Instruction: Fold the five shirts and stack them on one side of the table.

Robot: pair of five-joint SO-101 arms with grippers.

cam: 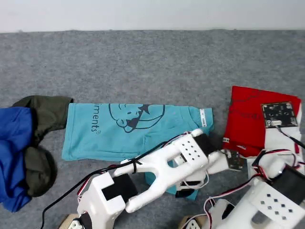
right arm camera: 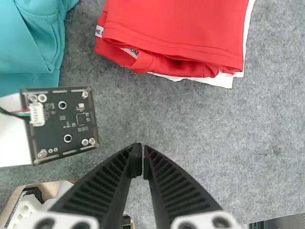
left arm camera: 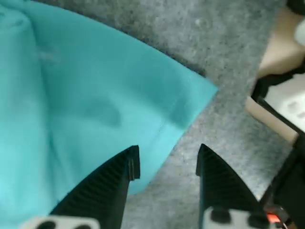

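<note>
The flat teal cotton shirt (cam: 119, 129) lies mid-table on your grey felt table top (cam: 152, 62). Right of it, the folded red shirt (cam: 252, 119) sits on a folded white shirt (right arm camera: 214, 80). Far left, the crumpled blue shirt (cam: 14, 152) and crumpled olive shirt (cam: 43, 119) touch. Your left gripper (left arm camera: 167, 160) is over the teal shirt's near corner, and your right gripper (right arm camera: 143, 152) is before the red one.
</note>
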